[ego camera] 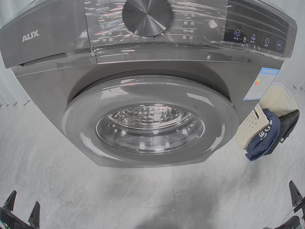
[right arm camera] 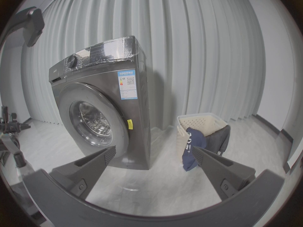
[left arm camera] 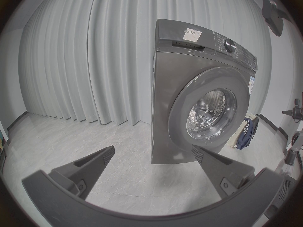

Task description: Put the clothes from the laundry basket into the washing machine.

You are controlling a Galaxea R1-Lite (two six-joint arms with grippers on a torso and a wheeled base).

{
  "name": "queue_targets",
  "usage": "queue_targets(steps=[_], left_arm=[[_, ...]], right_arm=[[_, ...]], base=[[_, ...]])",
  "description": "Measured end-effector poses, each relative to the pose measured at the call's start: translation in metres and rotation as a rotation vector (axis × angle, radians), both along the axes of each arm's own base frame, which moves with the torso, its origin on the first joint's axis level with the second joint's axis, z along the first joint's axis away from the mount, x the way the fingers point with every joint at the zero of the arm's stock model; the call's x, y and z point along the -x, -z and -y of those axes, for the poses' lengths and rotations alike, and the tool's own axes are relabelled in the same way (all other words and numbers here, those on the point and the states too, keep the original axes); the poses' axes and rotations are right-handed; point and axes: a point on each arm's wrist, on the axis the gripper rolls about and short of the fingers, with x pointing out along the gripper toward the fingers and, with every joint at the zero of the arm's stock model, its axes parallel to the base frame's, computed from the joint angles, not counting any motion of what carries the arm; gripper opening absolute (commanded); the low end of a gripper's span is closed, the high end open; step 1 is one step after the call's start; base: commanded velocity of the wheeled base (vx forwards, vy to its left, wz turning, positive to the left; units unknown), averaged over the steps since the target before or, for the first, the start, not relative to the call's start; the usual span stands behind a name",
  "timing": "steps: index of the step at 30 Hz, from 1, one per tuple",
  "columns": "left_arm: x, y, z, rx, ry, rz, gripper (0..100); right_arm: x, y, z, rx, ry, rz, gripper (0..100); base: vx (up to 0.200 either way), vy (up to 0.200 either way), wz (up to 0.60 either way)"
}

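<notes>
Washing machine (ego camera: pixel 47 80) door (ego camera: pixel 150 128) closed. Clothes (ego camera: pixel 263 137) hang over the laundry basket (ego camera: pixel 281 99) rim, beside the machine's right. Left gripper (left arm camera: pixel 152 148) and right gripper (right arm camera: pixel 153 148) are empty, fingers spread. Risk, as I judge it: pulling draped clothes tips the light basket.

Drum: closed door (ego camera: pixel 149 128) blocks entry.
Approach: floor (ego camera: pixel 127 188) before the door.
Basket (ego camera: pixel 277 100): open from above, right of the door.

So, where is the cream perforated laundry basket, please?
Head view, right edge: the basket sits beside the grey washing machine, dark clothes draped over its rim.
</notes>
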Motion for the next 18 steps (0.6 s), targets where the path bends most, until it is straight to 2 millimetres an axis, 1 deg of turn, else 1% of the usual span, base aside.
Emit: queue_targets(steps=[6, 9, 14, 18], left_arm=[[0.000, 0.000, 0.000, 0.000, 0.000, 0.000, 100], [0.000, 0.000, 0.000, 0.000, 0.000, 0.001, 100], [0.000, 0.000, 0.000, 0.000, 0.000, 0.000, 100], [0.000, 0.000, 0.000, 0.000, 0.000, 0.000, 100]], right_arm=[[-0.029, -0.022, -0.002, -0.061, -0.100, -0.106, 100], [-0.050, -0.031, -0.005, -0.079, -0.170, -0.153, 100], [-0.088, -0.042, -0.020, -0.088, -0.296, -0.222, 100], [-0.116, -0.047, -0.035, -0.085, -0.341, -0.268, 100]], base=[[0.000, 0.000, 0.00], [0.000, 0.000, 0.00], [0.000, 0.000, 0.00], [0.000, 0.000, 0.00]])
